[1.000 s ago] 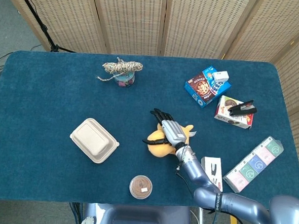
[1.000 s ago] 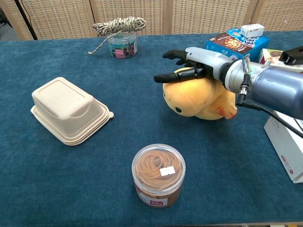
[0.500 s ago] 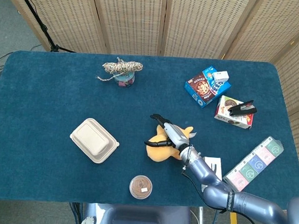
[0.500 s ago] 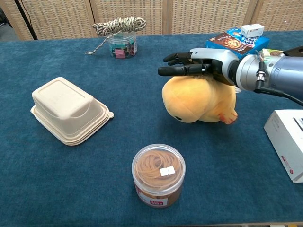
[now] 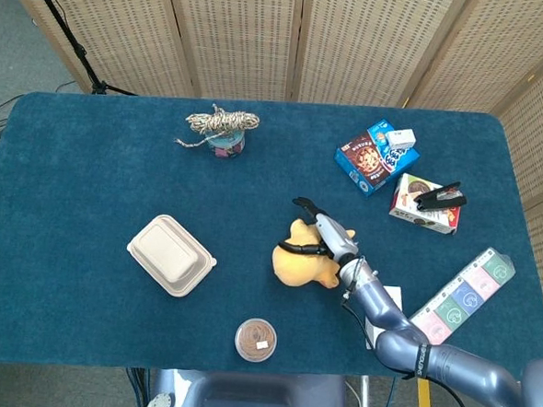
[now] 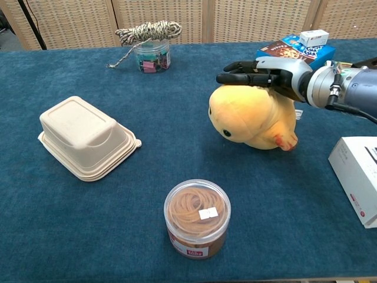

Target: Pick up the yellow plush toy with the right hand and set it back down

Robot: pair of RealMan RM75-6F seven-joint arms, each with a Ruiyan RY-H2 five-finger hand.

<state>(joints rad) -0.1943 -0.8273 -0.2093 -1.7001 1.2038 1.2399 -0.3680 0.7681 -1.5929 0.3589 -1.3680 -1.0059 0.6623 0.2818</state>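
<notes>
Yellow plush toy (image 6: 253,118) under right hand (image 6: 268,76); its tag unreadable.

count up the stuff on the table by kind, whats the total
plush toy: 1
takeout container: 1
clear tubs: 2
rope bundle: 1
boxes: 5
stapler: 1
total: 11

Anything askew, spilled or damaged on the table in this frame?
Nothing spilled or damaged. The yellow plush toy sits tilted under the right hand. A rope bundle lies loosely atop a small tub, one end trailing off.
</notes>
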